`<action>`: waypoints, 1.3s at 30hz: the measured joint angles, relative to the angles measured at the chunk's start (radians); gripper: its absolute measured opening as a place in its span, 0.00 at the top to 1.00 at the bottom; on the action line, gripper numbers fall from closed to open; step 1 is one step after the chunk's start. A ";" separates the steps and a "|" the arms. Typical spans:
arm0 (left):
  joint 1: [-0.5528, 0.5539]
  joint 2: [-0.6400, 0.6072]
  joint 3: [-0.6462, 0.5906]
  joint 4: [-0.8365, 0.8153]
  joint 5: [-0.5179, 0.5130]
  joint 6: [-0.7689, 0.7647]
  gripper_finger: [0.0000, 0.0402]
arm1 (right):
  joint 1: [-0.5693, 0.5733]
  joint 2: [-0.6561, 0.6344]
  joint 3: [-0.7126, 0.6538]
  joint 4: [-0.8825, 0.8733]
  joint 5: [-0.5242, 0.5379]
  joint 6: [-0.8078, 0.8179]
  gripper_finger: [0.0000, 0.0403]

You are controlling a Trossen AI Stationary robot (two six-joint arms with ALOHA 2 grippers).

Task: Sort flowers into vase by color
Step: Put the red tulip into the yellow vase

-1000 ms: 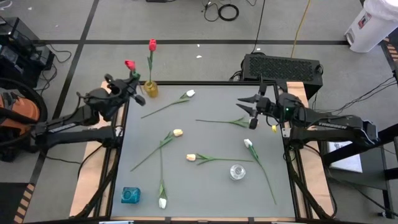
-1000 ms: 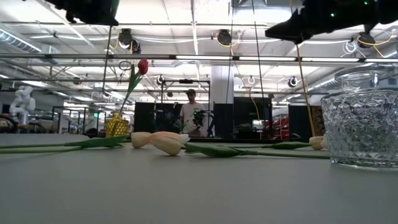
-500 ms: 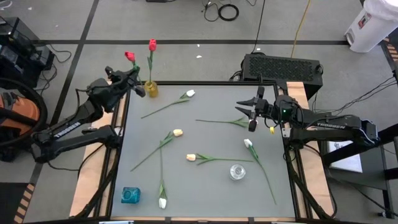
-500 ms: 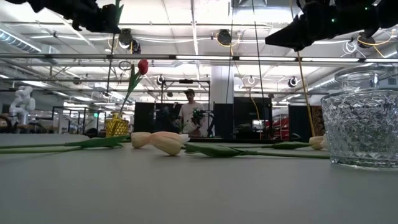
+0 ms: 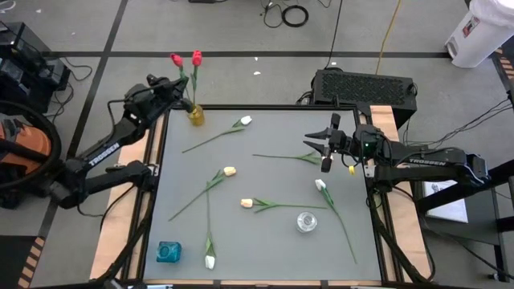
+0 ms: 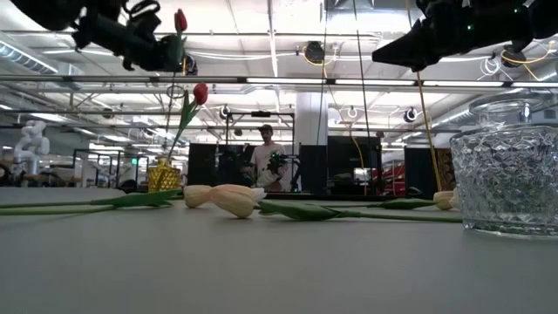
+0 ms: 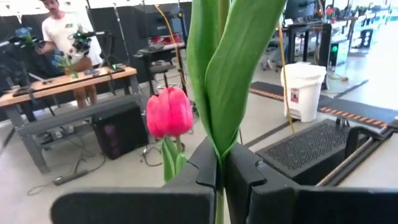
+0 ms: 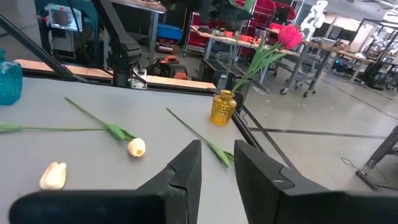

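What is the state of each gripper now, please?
Left gripper: shut on the stem of a red tulip, above the yellow vase.
Right gripper: open, holding nothing, above the table.

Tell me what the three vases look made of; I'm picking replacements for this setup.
The yellow vase looks like amber tinted glass with a textured, glossy surface. The clear vase appears to be cut or pressed glass, possibly clear plastic: faceted, sparkling walls. The blue vase seems translucent teal glass, though only seen from above and at the right wrist view's edge.
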 joint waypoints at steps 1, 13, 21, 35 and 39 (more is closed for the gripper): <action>0.009 0.015 0.000 0.019 0.009 -0.003 0.97 | 0.000 0.000 0.000 -0.004 0.000 0.000 0.79; 0.065 0.091 0.000 0.062 0.025 -0.003 0.97 | 0.000 0.000 0.000 -0.025 0.000 0.013 0.79; 0.065 0.098 0.000 0.062 0.026 -0.003 0.97 | 0.000 0.000 0.000 -0.023 0.000 0.013 0.79; 0.064 0.098 0.000 0.029 0.025 -0.021 0.97 | 0.000 0.000 0.000 -0.022 0.000 0.012 0.79; 0.064 0.098 0.000 0.028 0.025 -0.022 0.97 | 0.001 0.000 0.000 -0.022 0.000 0.012 0.79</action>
